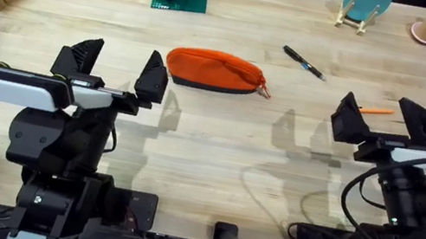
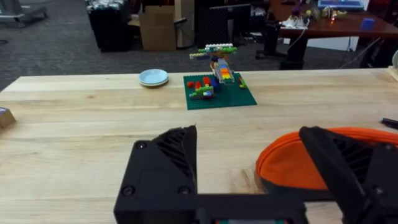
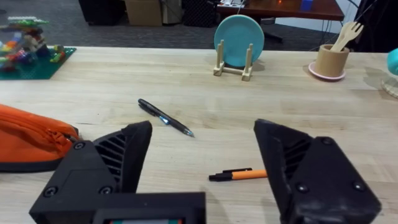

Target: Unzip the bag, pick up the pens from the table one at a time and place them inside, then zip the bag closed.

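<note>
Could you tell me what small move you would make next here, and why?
Probably bring the left hand down onto the near end of the orange bag to steady it. The bag looks zipped, its pull tab at the far end, both pens, black and orange, lie on the table, and both hands hover open, the right hand nearest the tab.

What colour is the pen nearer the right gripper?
Orange with a dark tip, clearest in the right wrist view.
</note>
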Tool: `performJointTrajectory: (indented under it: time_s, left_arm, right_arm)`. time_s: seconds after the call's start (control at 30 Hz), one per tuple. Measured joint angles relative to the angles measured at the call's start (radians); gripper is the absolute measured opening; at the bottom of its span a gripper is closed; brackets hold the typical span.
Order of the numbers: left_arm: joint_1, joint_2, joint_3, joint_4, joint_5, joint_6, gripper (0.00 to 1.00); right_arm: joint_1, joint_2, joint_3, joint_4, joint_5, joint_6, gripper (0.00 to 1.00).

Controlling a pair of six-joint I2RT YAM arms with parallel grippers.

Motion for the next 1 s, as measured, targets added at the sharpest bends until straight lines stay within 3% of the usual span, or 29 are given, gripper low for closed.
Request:
performJointTrajectory:
  time_s: [0.57, 0.8, 1.0]
  left_arm:
    - [0.0, 0.0, 0.0, 0.002, 0.0, 0.0, 0.993]
    - [0.0, 0.0, 0.001, 0.084, -0.011, 0.005, 0.993]
    - [0.0, 0.019, 0.042, 0.049, -0.024, 0.035, 0.992]
  right_arm:
    - [0.0, 0.0, 0.0, -0.004, 0.0, 0.0, 0.995]
    - [0.0, 0.001, 0.002, -0.003, 0.0, 0.0, 0.996]
    - [0.0, 0.002, 0.069, -0.045, 0.002, 0.0, 0.996]
